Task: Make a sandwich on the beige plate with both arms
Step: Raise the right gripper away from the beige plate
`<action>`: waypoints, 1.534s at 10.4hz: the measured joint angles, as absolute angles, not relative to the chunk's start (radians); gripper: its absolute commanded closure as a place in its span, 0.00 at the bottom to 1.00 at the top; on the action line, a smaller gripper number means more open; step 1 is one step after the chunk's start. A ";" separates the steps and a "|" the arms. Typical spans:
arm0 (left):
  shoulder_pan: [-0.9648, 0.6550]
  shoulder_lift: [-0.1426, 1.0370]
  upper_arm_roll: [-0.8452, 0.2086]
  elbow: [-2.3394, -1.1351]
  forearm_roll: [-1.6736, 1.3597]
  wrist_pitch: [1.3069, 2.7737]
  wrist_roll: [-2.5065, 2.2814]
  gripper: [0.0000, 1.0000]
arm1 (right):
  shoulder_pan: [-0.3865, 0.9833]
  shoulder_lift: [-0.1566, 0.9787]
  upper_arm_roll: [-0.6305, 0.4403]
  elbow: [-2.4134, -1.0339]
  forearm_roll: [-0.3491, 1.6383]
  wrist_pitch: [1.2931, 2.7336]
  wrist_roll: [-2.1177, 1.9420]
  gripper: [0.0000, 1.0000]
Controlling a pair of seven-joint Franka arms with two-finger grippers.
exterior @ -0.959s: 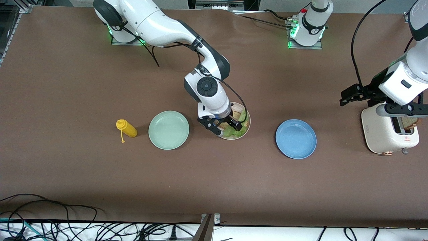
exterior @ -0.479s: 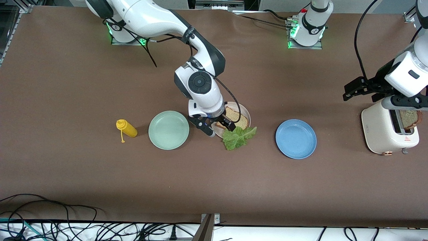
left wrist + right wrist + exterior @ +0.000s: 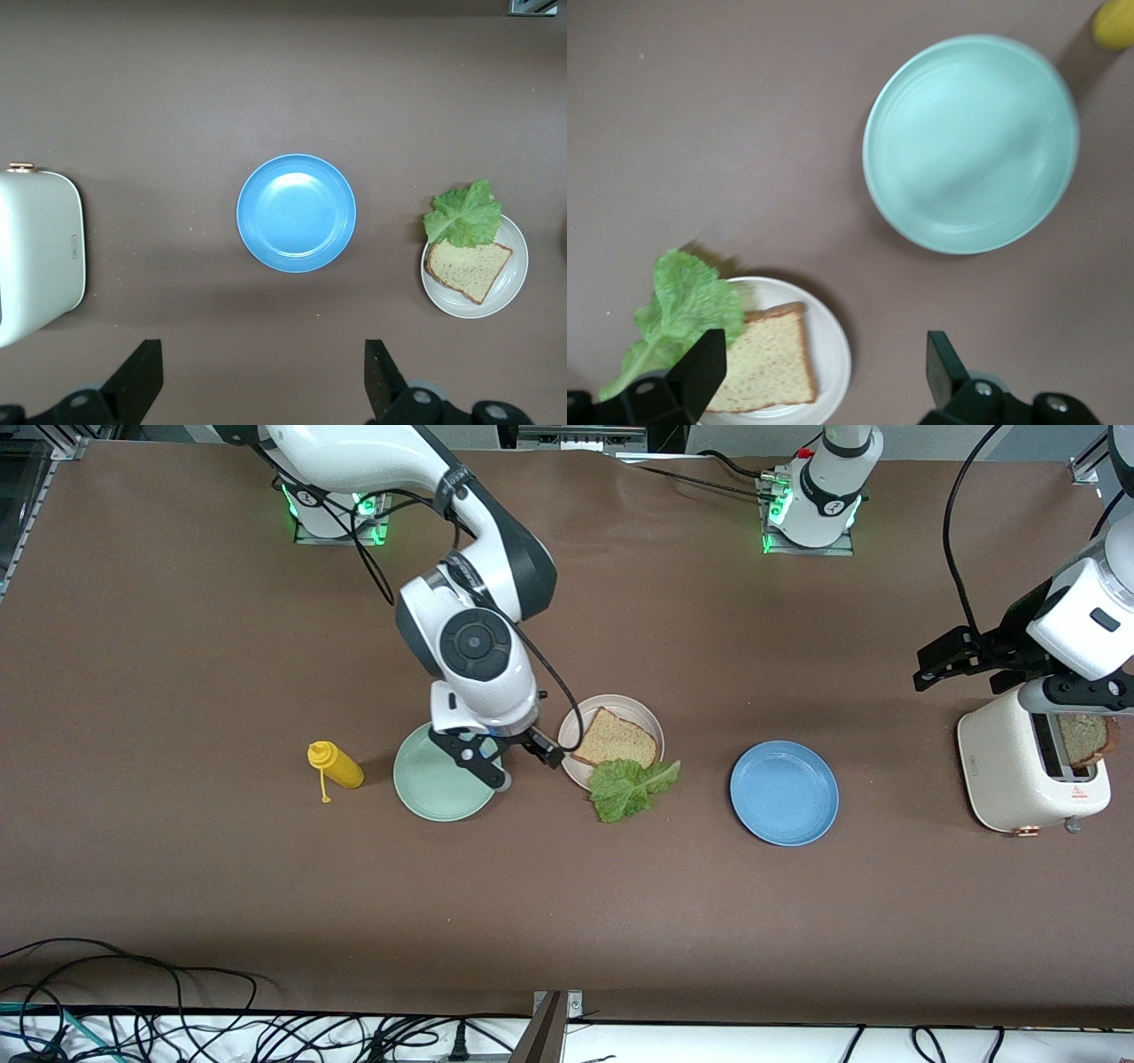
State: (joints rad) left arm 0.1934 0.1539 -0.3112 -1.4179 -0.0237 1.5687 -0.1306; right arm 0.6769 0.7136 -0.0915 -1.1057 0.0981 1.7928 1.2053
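The beige plate (image 3: 638,713) holds one bread slice (image 3: 616,737). The lettuce leaf (image 3: 631,786) lies half on the slice's nearer corner and half on the table. My right gripper (image 3: 509,766) hangs open and empty over the gap between that plate and the mint green plate. In the right wrist view the right gripper (image 3: 824,376) is beside the bread slice (image 3: 766,363) and the lettuce (image 3: 687,310). A second bread slice (image 3: 1083,737) stands in the toaster (image 3: 1010,779). My left gripper (image 3: 1075,693) is open above it. The left wrist view shows the left gripper (image 3: 261,385) with nothing between its fingers.
A mint green plate (image 3: 434,779) and a yellow squeeze bottle (image 3: 335,766) sit toward the right arm's end. A blue plate (image 3: 784,793) lies between the beige plate and the toaster. Cables run along the table edge nearest the camera.
The right gripper rose from the beige plate and moved toward the mint green plate. The lettuce now hangs off the plate's nearer edge. The left gripper lifted a little above the toaster.
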 measured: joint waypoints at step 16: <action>0.194 0.155 -0.314 -1.418 -0.012 1.570 -0.130 0.00 | 0.338 0.121 -0.144 -1.757 0.098 1.794 0.155 0.00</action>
State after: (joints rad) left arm 0.1936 0.1549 -0.3141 -1.4179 -0.0117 1.5697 -0.1296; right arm 0.3376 0.1215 -0.1435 -1.7574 0.0981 1.7939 0.1553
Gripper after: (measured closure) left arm 0.000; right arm 0.000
